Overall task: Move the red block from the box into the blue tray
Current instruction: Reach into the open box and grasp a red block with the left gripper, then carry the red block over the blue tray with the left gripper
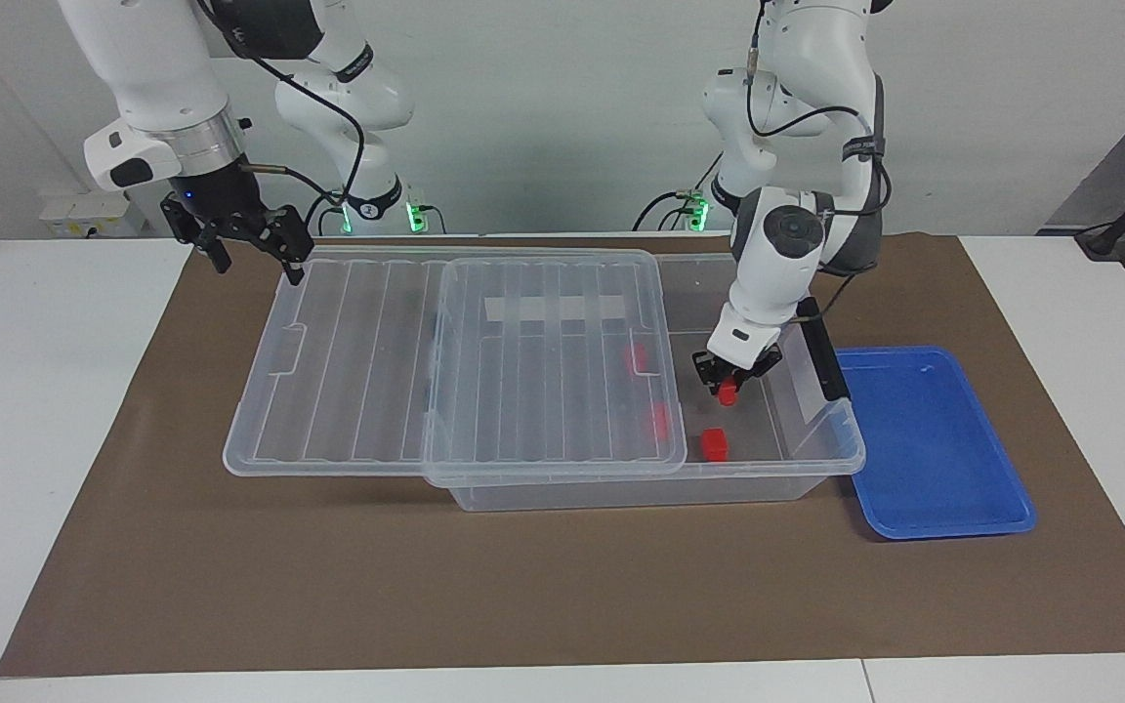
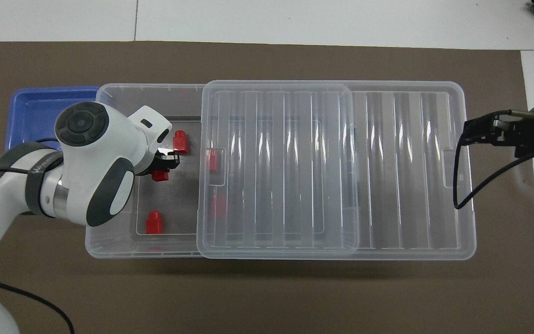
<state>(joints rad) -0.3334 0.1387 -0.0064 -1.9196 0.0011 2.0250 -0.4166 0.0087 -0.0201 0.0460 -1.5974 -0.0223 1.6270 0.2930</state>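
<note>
You see the left gripper [image 1: 730, 380] at centre right of the facing frame, inside the uncovered end of the large clear plastic box [image 1: 821, 459], with its fingers clenched on 1 small bright red plastic block [image 1: 728, 392]. In the overhead frame that left gripper [image 2: 165, 166] sits at centre left, and the red block [image 2: 159, 176] shows just below the fingers, over the box floor.

4 more red blocks of the same kind are in the box. 1 loose red block [image 2: 154, 223] lies lower in the overhead frame, at the box's edge nearer the robots. Another red block [image 2: 181, 141] lies just above the gripper in that frame. 2 covered red blocks [image 2: 212, 159] show through the ribbed clear lid [image 1: 553, 371], which is slid toward the right arm's end of the bench, leaving the blocks' end of the box open.

The shallow bright blue plastic tray [image 1: 934, 439] sits at right in the facing frame, just beside the box's end, on the brown mat [image 1: 523, 586]. No block lies in it.

The right gripper [image 1: 248, 239] hangs at upper left of the facing frame, over the lid's corner, its fingers released and holding nothing; that arm waits.
</note>
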